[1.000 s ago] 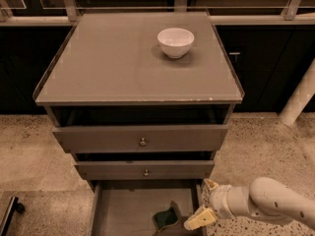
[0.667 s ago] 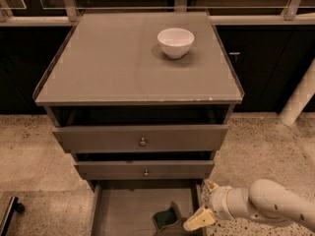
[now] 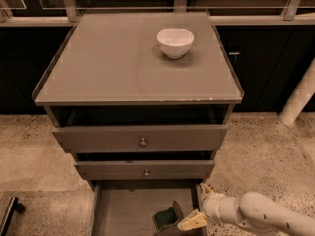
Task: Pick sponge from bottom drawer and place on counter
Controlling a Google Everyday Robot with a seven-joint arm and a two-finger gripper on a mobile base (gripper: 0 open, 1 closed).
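Low down, the gripper (image 3: 198, 206) is hovering at the right of the bottom drawer (image 3: 123, 213), jaws spread and gripping nothing, the sponge (image 3: 165, 218) lying just beside it.

No text, label, brand, number or sign can be read anywhere. None is found on the desk (image 3: 108, 63), the white bowl (image 3: 175, 42), the drawer fronts (image 3: 142, 137) or the robot arm (image 3: 266, 215). The pincer (image 3: 199, 205) is seen at the near right, by the right side of the open bottom drawer (image 3: 128, 210), its fingers spread apart, just right of the sponge (image 3: 165, 217).
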